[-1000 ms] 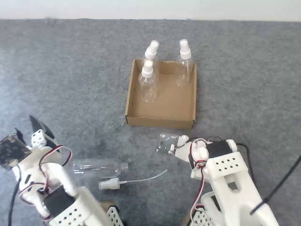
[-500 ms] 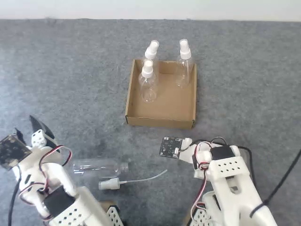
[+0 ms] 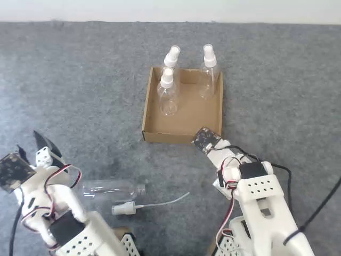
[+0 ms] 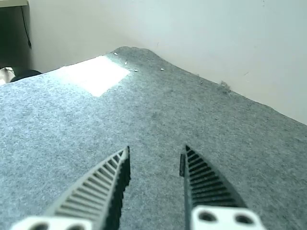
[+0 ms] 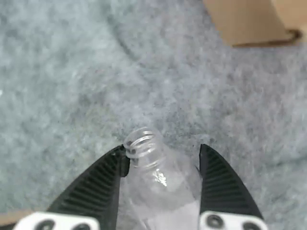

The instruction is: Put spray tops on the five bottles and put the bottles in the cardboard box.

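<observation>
The cardboard box [image 3: 150, 114] stands at the middle of the grey carpet with three clear bottles upright in it, each with a white spray top: one at its near left [image 3: 167, 95], one at the back left [image 3: 171, 57], one at the back right [image 3: 208, 68]. A fourth bottle [image 3: 113, 188] lies uncapped on the carpet, and a loose spray top [image 3: 126, 208] with its long tube lies just in front of it. My right gripper [image 5: 163, 151] is shut on an uncapped clear bottle [image 5: 144, 146], close to the box's front right corner [image 5: 249, 21]. My left gripper [image 4: 156, 152] is open over bare carpet at the near left [image 3: 34, 145].
The right arm [image 3: 256, 192] stands near the front of the carpet, its wrist camera board [image 3: 205, 140] by the box's front wall. A white wall runs behind the carpet's far edge. Bare carpet lies to the left of the box.
My right wrist has swung up and to the right, from in front of the box toward its front right corner. The left arm, the lying bottle and the spray top have not moved.
</observation>
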